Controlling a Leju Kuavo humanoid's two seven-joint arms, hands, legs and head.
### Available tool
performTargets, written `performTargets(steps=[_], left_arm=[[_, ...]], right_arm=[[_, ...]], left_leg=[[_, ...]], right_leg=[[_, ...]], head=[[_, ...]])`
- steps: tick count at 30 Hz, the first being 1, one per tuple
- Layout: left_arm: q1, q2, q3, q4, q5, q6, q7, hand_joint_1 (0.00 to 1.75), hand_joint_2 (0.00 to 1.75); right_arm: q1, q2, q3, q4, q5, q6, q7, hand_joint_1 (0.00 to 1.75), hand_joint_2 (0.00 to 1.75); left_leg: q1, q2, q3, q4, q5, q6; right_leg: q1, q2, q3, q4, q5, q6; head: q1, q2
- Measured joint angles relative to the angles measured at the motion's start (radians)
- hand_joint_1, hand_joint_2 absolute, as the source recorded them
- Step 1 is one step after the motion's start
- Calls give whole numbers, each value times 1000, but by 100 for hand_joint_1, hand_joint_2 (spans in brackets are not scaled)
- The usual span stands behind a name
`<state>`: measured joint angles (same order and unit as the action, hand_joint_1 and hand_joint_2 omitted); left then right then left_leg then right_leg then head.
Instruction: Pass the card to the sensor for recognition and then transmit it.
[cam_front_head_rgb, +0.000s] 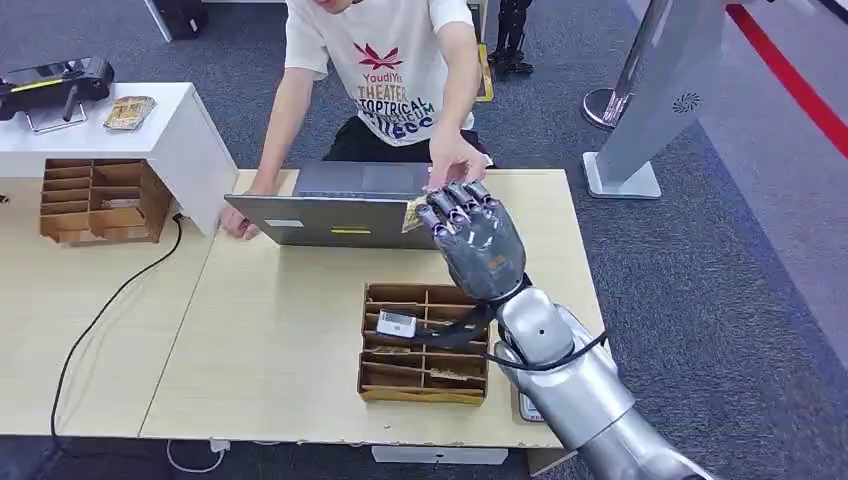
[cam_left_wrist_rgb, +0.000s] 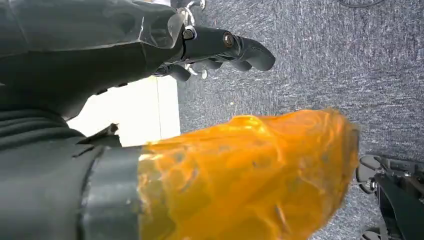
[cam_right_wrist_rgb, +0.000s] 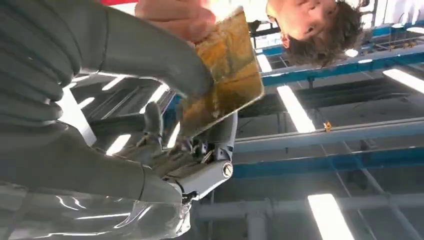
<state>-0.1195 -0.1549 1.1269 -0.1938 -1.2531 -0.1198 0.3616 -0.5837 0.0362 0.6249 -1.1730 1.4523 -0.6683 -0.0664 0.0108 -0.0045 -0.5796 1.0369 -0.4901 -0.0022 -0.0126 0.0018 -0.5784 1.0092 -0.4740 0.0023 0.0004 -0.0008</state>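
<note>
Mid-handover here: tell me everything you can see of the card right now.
The card is a thin, flat rectangle with a mottled gold-brown, glossy face and rounded corners. The right hand holds it raised above the table's far side, beside the grey laptop; in the right wrist view the thumb presses against one face. It stands tilted, not flat. A person's hand reaches in and its fingers touch the card's upper edge. Any print on it is too blurred to read.

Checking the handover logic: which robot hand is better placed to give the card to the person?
Right. The right robot hand already holds the card up at the person's hand; the left robot hand hangs over carpet.
</note>
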Motion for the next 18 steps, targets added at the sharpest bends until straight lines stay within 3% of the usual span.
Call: performTargets(steps=[18], left_arm=[[0, 0, 0, 0, 0, -3, 0, 0, 0]], right_arm=[[-1, -9, 4, 17, -31, 0, -3, 175, 175]], left_leg=[[0, 0, 0, 0, 0, 0]], right_leg=[[0, 0, 0, 0, 0, 0]], head=[[0, 0]])
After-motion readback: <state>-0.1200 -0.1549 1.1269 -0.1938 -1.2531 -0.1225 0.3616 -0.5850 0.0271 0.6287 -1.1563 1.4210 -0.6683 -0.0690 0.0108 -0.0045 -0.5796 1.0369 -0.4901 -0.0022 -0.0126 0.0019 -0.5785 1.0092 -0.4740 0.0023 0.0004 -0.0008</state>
